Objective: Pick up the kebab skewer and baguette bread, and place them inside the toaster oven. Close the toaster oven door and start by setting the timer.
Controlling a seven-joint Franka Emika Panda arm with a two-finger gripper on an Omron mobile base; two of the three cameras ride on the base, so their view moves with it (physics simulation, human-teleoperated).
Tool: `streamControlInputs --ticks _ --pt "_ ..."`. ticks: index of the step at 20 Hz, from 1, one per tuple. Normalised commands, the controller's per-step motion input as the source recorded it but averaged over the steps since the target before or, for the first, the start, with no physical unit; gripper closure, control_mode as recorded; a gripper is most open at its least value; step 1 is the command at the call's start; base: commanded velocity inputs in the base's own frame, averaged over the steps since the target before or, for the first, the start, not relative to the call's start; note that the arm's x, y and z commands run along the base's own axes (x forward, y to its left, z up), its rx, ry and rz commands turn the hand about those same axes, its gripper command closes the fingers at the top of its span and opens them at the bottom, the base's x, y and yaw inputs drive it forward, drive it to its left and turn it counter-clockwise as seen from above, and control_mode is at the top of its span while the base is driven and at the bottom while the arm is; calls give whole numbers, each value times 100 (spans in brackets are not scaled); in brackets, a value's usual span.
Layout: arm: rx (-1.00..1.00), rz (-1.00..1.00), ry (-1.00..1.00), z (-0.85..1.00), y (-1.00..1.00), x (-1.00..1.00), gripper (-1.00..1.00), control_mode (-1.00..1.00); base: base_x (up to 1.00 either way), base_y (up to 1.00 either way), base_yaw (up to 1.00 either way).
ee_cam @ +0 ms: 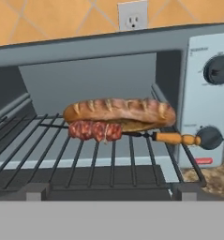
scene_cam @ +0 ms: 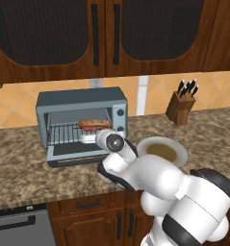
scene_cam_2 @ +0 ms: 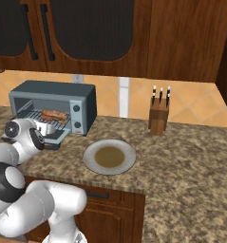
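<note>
Already both foods sit inside the toaster oven (scene_cam: 82, 121). From the hand view, the baguette bread (ee_cam: 119, 112) lies across the wire rack (ee_cam: 85, 159), and the kebab skewer (ee_cam: 132, 133) rests just in front of it, touching or nearly touching the loaf, its orange handle end pointing right toward the lower knob (ee_cam: 209, 137). The loading part of the task looks done.

What is left, by my reading, is the closing and the timer. The toaster oven door (scene_cam: 70, 153) hangs folded down and open on the near side of the cavity, flat above the counter (scene_cam_2: 181, 156). The two knobs, with the upper knob (ee_cam: 219, 69) above the lower one, stand on the right panel of the oven; which of them is the timer I cannot tell, as the labels are too small to read.

The gripper (scene_cam: 90, 139) hovers at the mouth of the oven, just above the dropped door, and holds nothing; its fingers are mostly hidden behind the wrist in the base views, so I judge rather than see that the jaws stand wide apart. The next move probably calls for getting under or behind the door's far edge to swing it up.

On the counter to the right rests a plate (scene_cam_2: 89, 163), and farther right, near the wall, a knife block (scene_cam_2: 158, 116).
</note>
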Motion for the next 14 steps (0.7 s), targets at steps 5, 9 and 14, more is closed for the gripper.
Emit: streamControlInputs --ticks 5,9,14 --pt "0 0 0 -17 10 22 -100 -100 0 0 0" --pt "0 0 0 -9 6 22 -100 -100 0 0 0" --pt "0 0 0 -12 0 12 -100 -100 0 0 0"
